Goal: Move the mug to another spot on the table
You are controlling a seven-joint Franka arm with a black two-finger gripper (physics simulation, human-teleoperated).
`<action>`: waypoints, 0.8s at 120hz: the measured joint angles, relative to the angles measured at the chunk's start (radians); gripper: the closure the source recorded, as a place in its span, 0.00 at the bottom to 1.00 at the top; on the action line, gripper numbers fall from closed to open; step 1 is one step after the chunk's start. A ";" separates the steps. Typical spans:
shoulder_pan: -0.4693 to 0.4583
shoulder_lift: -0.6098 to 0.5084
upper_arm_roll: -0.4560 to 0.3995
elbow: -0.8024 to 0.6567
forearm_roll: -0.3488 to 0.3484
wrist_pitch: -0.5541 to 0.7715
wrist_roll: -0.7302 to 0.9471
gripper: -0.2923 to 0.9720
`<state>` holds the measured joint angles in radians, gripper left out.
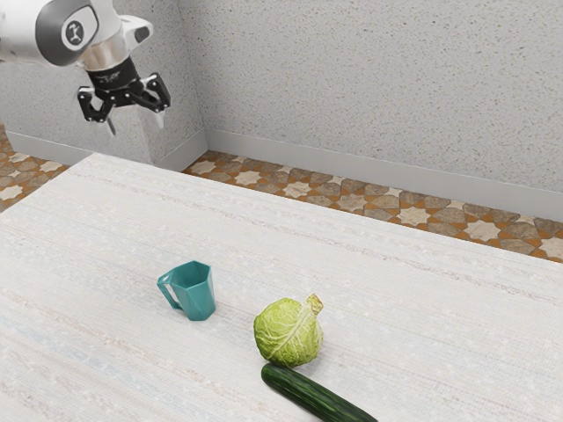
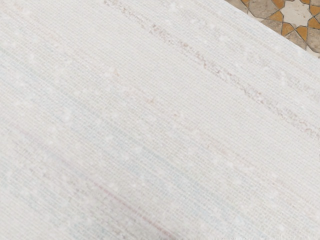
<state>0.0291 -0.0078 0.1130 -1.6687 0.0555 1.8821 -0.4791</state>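
A teal mug stands upright on the pale table, its handle toward the exterior view's left. My gripper hangs high above the table's far left part, well up and to the left of the mug. Its black fingers are spread apart with nothing between them. The wrist view looks down on bare tabletop with a corner of patterned floor beyond the table's edge.
A green cabbage lies just right of the mug, and a dark cucumber lies in front of it near the table's front edge. Tiled floor and a grey wall lie beyond the far edge.
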 joint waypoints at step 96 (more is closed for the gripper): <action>-0.152 0.008 -0.001 0.013 0.018 -0.036 0.353 0.23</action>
<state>-0.1230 0.0005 0.1120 -1.6556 0.0736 1.8460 -0.1263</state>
